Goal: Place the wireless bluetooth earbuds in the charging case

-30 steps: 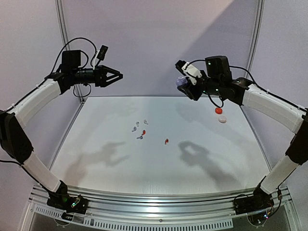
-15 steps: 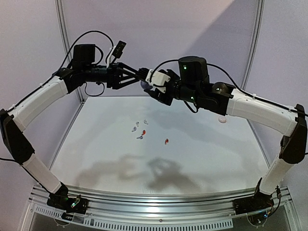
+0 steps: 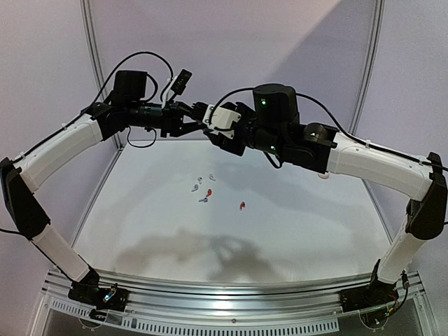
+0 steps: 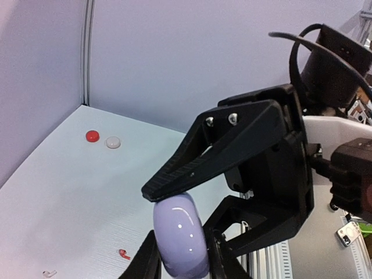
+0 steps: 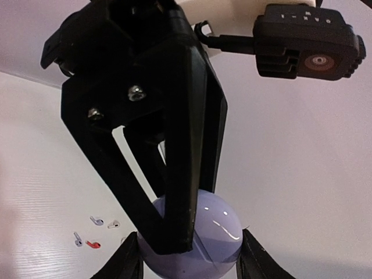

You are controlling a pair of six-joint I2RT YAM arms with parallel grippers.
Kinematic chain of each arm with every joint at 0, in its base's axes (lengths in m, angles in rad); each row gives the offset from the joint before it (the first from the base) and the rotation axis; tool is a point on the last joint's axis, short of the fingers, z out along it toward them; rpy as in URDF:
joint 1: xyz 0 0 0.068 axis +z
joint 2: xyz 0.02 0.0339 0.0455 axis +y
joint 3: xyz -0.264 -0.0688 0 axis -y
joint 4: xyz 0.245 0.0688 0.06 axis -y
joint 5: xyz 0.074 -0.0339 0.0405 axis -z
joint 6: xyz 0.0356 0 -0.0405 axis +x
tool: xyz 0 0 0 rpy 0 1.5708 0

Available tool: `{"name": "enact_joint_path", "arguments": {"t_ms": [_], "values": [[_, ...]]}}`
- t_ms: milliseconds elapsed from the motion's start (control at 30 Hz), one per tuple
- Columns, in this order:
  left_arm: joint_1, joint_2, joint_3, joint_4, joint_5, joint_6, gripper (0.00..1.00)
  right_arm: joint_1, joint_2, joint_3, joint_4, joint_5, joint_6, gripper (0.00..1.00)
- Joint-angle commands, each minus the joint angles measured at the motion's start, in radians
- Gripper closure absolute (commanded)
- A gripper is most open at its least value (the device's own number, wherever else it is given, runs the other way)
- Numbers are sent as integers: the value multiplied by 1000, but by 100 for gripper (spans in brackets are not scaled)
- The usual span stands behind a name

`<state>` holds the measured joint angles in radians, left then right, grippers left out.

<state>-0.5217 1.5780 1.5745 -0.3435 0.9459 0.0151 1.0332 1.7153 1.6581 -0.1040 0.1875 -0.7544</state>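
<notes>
Between the left gripper's (image 4: 185, 258) jaws sits the lilac charging case (image 4: 177, 232), seen edge-on. The two fingers stand narrow and press against its flat faces. The right gripper (image 5: 189, 258) has the same case, with its jaws about half apart and spanning the rounded rim from side to side. Both arms therefore grip one case in mid-air, their fingers crossed over each other around it.

Well below the meeting jaws, on the table (image 3: 140, 231), lie the earbuds. The white pair (image 3: 212, 178) is farthest back, two lilac ones (image 3: 194, 187) and a red one (image 3: 209, 192) are close by, and another red one (image 3: 241, 205) lies off toward the right arm's side. None is in a case yet. Farther off on the right gripper's side sit a red case (image 4: 92, 136) and a white case (image 4: 112, 142), touching or nearly so.

The danger, as I judge it, is the double grip. If either arm pulls away before the other lets go, the smooth, rounded shell could twist or squirt out. Each gripper holds it on curved plastic with little purchase. A drop from this height would land among the loose earbuds and could scatter them. The lid could also pop open if the fingers squeeze across its seam.
</notes>
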Motion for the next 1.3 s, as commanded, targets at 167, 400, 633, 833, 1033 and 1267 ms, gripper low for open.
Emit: {"name": "enact_joint_path", "arguments": {"t_ms": [167,400,633,833,1033,1267], "values": [[-14,-25,-11,-40,53,72,100,4,48,59,27,8,-11,68],[33,-45,-25,-57,78,141,100,-26,41,108,-102,-84,135,1],[50,-61,-45,-173,86,487,100,-162,13,169,-336,-738,500,2],[46,-50,-28,-214,102,552,100,-164,85,242,-449,-734,574,22],[39,-58,-33,-229,83,557,100,-165,111,271,-432,-769,566,44],[33,-62,-33,-241,86,559,100,-164,135,292,-424,-758,558,62]]}}
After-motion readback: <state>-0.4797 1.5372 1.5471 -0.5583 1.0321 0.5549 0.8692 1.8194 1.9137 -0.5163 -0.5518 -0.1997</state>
